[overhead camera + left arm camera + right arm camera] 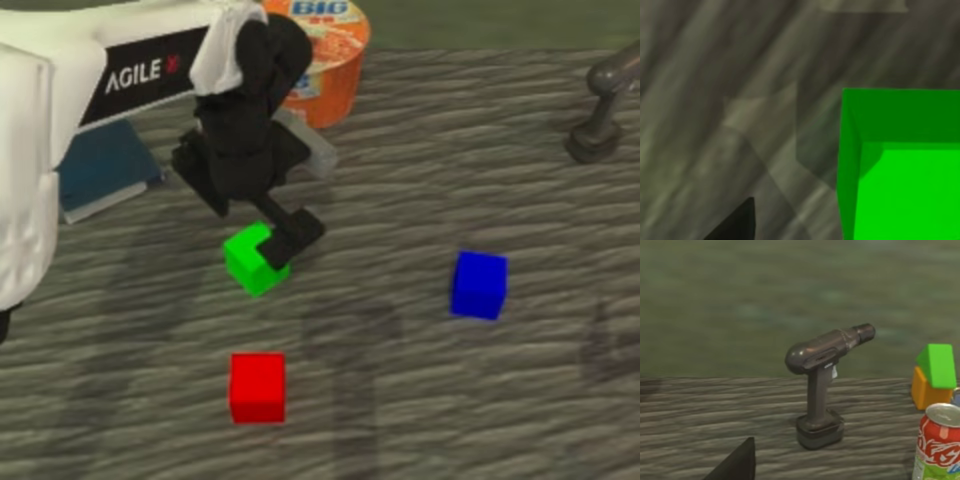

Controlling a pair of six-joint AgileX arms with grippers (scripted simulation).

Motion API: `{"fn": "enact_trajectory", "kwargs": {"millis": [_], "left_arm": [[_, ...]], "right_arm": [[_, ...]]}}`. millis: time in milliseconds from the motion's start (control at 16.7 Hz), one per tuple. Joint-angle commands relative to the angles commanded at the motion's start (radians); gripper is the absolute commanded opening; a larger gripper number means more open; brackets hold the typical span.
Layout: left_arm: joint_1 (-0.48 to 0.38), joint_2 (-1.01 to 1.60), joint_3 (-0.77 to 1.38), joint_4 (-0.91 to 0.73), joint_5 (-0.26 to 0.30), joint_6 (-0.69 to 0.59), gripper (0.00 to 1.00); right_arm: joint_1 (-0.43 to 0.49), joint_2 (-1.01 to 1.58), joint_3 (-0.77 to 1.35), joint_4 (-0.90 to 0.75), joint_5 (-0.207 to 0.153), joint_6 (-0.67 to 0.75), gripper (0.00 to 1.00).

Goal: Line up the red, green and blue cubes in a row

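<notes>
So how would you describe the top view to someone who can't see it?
The left gripper sits at the green cube mid-table, the red cube in front and the blue cube to the right. An orange cup stands behind.

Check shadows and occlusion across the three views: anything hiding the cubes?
Top view: left gripper covers part of the green cube; soft arm shadows streak the table; red cube and blue cube unobstructed. Left wrist view: green cube cropped at the frame edge, faint shadow beside it. Right wrist view: drill casts little shadow, background hazy.
</notes>
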Motion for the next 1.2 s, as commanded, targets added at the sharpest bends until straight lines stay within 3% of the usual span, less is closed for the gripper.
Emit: {"fn": "enact_trajectory", "kwargs": {"millis": [240, 540, 1200], "left_arm": [[0.002, 0.056, -0.095, 0.155, 0.001, 0.003, 1.00], [0.002, 0.066, -0.110, 0.174, 0.001, 0.004, 1.00], [0.002, 0.066, -0.110, 0.174, 0.001, 0.004, 0.17]], "right_arm": [[0.000, 0.000, 0.000, 0.000, 0.000, 0.000, 1.00], [0.000, 0.000, 0.000, 0.000, 0.000, 0.000, 1.00], [0.000, 0.000, 0.000, 0.000, 0.000, 0.000, 1.00]]}}
